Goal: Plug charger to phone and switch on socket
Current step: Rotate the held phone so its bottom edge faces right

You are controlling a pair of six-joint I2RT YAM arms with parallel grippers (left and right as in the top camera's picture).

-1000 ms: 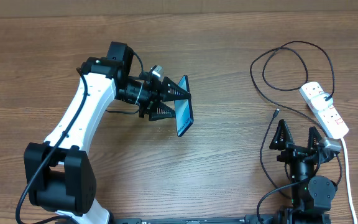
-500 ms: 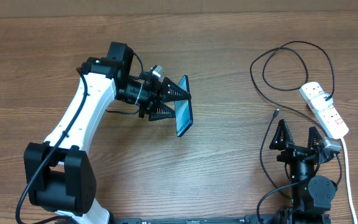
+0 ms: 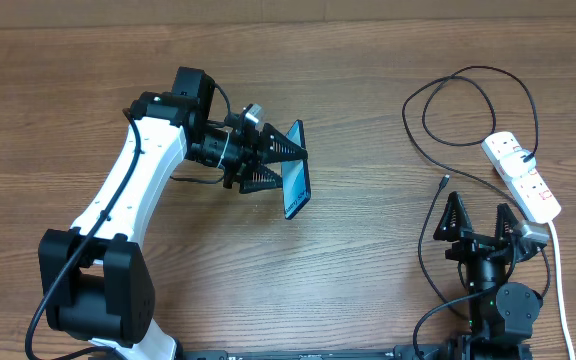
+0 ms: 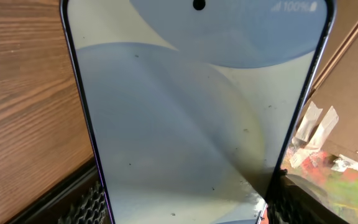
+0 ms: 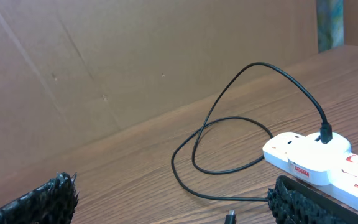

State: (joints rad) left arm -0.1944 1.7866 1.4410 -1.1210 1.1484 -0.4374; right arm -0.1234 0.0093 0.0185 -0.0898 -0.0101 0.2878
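Observation:
My left gripper (image 3: 286, 160) is shut on the phone (image 3: 296, 188) and holds it on edge above the table's middle. In the left wrist view the phone's pale screen (image 4: 197, 124) fills the frame between the two black fingers (image 4: 79, 202). The charger (image 3: 468, 75) loops on the table at the right, its plug in the white socket (image 3: 523, 177). Its small connector tip (image 3: 442, 183) lies loose just ahead of my right gripper (image 3: 478, 208). That gripper is open and holds nothing. The right wrist view shows the charger (image 5: 216, 124), its tip (image 5: 230, 218) and the socket (image 5: 309, 158).
The socket's thick white cord (image 3: 560, 280) runs down the right edge of the table. A brown cardboard wall (image 5: 135, 56) stands behind the table. The wooden tabletop (image 3: 388, 250) lies between the two arms.

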